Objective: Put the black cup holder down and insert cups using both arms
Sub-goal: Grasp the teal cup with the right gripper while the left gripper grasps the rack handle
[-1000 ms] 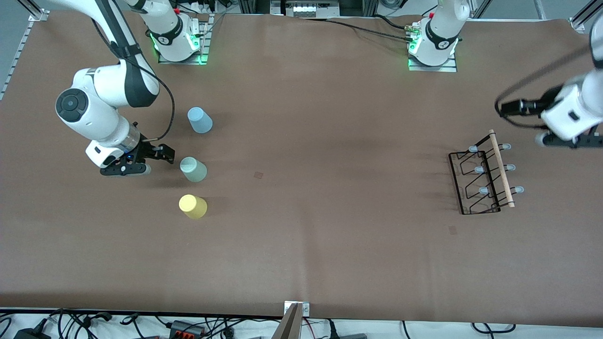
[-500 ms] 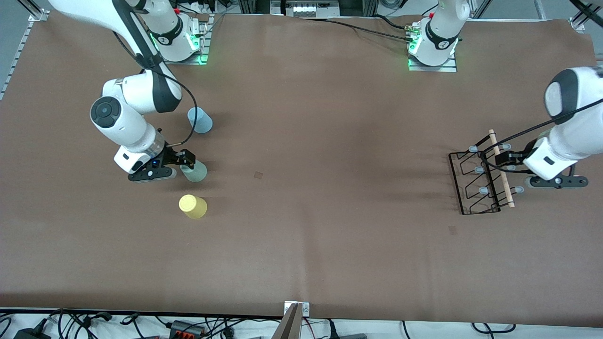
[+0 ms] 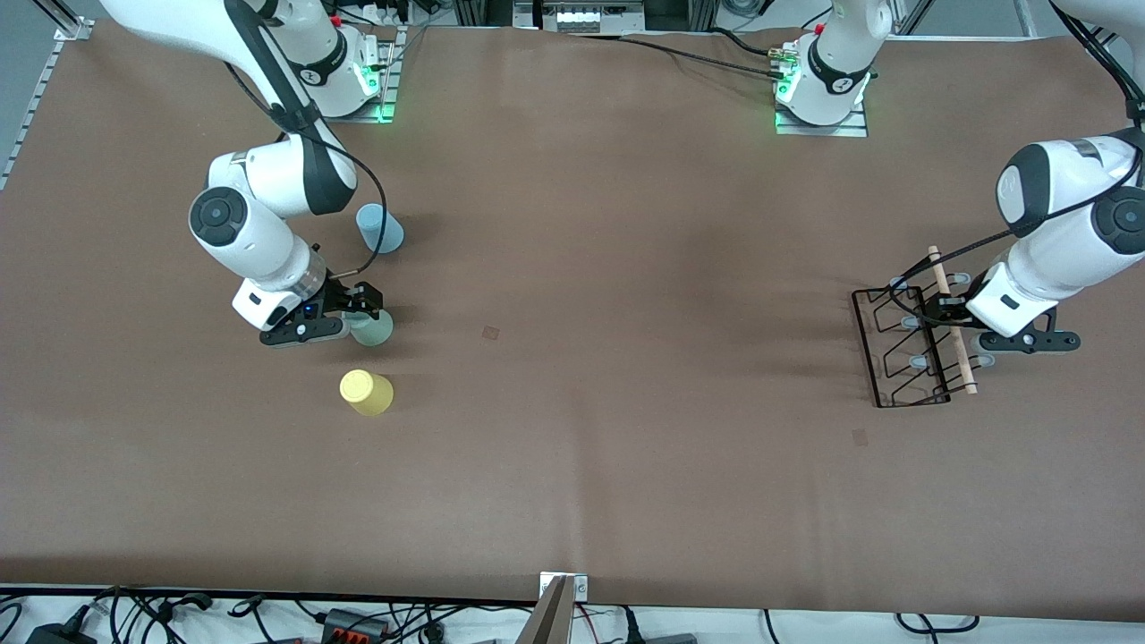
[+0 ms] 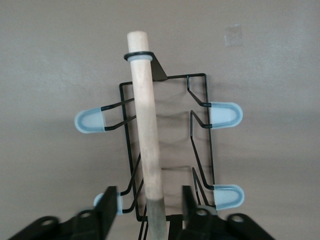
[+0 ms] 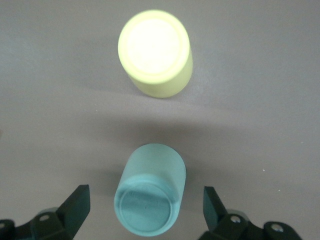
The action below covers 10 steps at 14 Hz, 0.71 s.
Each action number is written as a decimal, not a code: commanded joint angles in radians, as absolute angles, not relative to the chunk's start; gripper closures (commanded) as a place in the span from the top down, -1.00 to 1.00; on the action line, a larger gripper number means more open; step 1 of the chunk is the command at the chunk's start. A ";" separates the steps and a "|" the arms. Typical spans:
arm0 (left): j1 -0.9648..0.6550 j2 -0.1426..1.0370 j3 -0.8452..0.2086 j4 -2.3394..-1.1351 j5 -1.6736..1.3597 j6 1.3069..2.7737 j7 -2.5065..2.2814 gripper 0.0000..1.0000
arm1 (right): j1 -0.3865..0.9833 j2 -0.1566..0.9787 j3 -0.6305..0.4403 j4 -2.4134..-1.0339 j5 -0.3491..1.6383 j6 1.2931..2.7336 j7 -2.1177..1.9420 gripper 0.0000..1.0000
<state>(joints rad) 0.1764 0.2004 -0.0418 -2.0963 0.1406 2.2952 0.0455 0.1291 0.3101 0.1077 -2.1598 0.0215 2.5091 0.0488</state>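
The black cup holder (image 3: 894,349) stands at the left arm's end of the table, its wooden rod (image 3: 954,333) on top. My left gripper (image 3: 941,311) is open over it. In the left wrist view my left gripper (image 4: 148,202) has one finger on each side of the rod (image 4: 146,115) without touching it. The mint green cup (image 3: 372,329) stands between the light blue cup (image 3: 379,228) and the yellow cup (image 3: 365,392). My right gripper (image 3: 362,302) is open. In the right wrist view my right gripper (image 5: 146,196) straddles the mint cup (image 5: 155,170), with the yellow cup (image 5: 155,52) past it.
The brown table (image 3: 626,268) is bare between the cups and the holder. Pale-blue-tipped pegs (image 4: 226,114) stick out on both sides of the holder. The arm bases (image 3: 818,85) stand along the table edge farthest from the front camera.
My right gripper has moved in around the mint green cup. My left arm has swung in from the table's end and brought its gripper over the holder's rod.
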 commanded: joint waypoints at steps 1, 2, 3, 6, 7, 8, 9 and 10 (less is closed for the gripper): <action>0.183 0.155 -0.052 -2.131 0.166 2.309 0.049 -0.39 | 0.143 0.322 0.104 -2.152 0.032 2.507 0.066 1.00; 0.183 0.156 -0.054 -2.131 0.166 2.307 0.049 -0.55 | 0.146 0.327 0.104 -2.154 0.031 2.507 0.080 1.00; 0.183 0.156 -0.054 -2.131 0.166 2.307 0.049 -0.69 | 0.150 0.331 0.104 -2.155 0.032 2.507 0.087 1.00; 0.183 0.155 -0.055 -2.125 0.166 2.299 0.049 -0.85 | 0.141 0.339 0.103 -2.169 0.032 2.500 0.087 1.00; 0.183 0.153 -0.055 -2.122 0.166 2.298 0.049 -0.89 | 0.140 0.339 0.101 -2.172 0.032 2.491 0.089 1.00; 0.183 0.146 -0.057 -2.121 0.166 2.290 0.049 -0.90 | 0.138 0.341 0.101 -2.172 0.034 2.482 0.089 1.00; 0.181 0.134 -0.058 -2.114 0.166 2.275 0.049 -0.92 | 0.138 0.344 0.101 -2.172 0.034 2.474 0.090 1.00; 0.179 0.127 -0.061 -2.085 0.166 2.232 0.048 -0.94 | 0.138 0.345 0.101 -2.172 0.032 2.473 0.098 1.00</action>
<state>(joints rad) 0.1761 0.1822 -0.0500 -2.0978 0.1414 2.2906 0.0472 0.1372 0.3493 0.1018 -2.1650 0.0215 2.4839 0.0818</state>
